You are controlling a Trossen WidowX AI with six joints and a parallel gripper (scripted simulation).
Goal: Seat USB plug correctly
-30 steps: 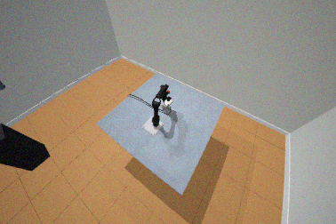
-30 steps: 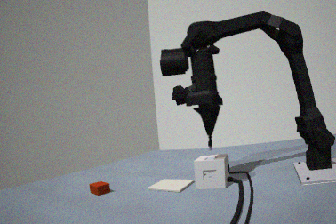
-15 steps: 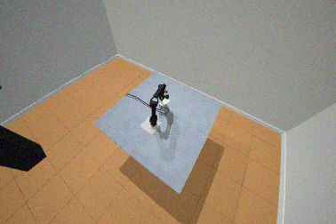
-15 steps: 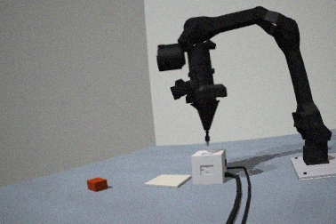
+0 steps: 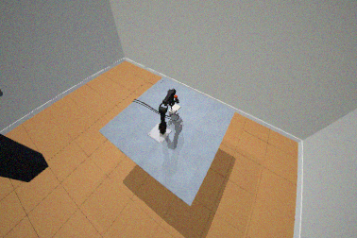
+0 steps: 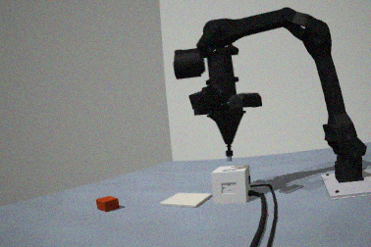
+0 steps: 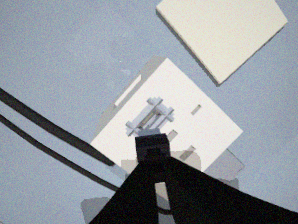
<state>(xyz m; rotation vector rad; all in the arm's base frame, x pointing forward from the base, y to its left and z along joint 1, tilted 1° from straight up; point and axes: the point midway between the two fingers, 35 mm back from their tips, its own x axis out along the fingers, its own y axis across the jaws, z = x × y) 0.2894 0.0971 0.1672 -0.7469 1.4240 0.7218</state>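
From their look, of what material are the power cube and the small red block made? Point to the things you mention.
The power cube [image 6: 239, 193] [image 7: 210, 127] looks like matte white plastic: crisp edges, even colour, moulded slots. The red block [image 6: 107, 204] could be painted wood or plastic; its faces are plain and without gloss, showing neither grain nor seam.

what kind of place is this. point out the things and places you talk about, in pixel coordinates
Probably a robotics test area: a black arm [image 5: 162, 111] [image 6: 306, 23] bolted to a white base plate [image 6: 328, 189], a power cube [image 6: 240, 191] [image 7: 215, 135] before it, and plain walls around.
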